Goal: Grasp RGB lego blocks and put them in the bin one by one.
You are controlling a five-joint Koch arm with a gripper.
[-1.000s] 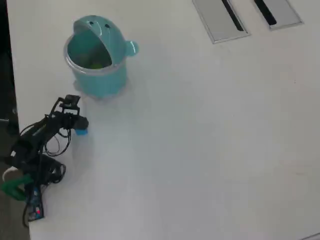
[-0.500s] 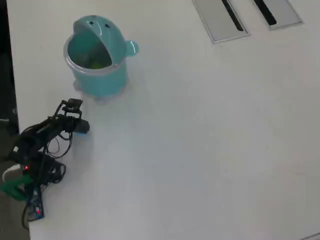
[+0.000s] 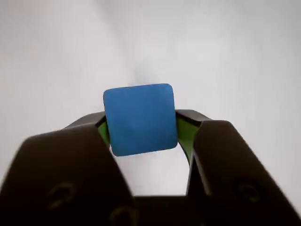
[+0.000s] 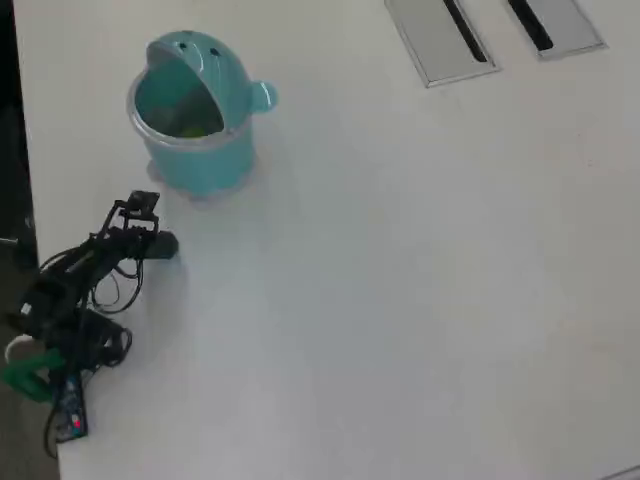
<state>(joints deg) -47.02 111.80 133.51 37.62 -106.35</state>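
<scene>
In the wrist view a blue lego block (image 3: pixel 139 119) sits squeezed between the green pads (image 3: pixel 184 136) of my gripper (image 3: pixel 141 129), held above the blurred white table. In the overhead view my gripper (image 4: pixel 160 245) hangs at the table's left side, just below the teal bin (image 4: pixel 200 160); the arm hides the blue block there. The bin's domed lid is flipped back, and something yellow-green (image 4: pixel 190 127) lies inside the bin. No red block is in view.
The white table (image 4: pixel 400 280) stretches right of the arm. Two grey panels with black slots (image 4: pixel 440 38) lie at the top right. The arm's base, with its cables (image 4: pixel 60 340), sits at the table's left edge.
My gripper has shifted slightly, first down and right, then back up toward the bin. The blue block seen under it one second ago is now hidden by the arm in the overhead view.
</scene>
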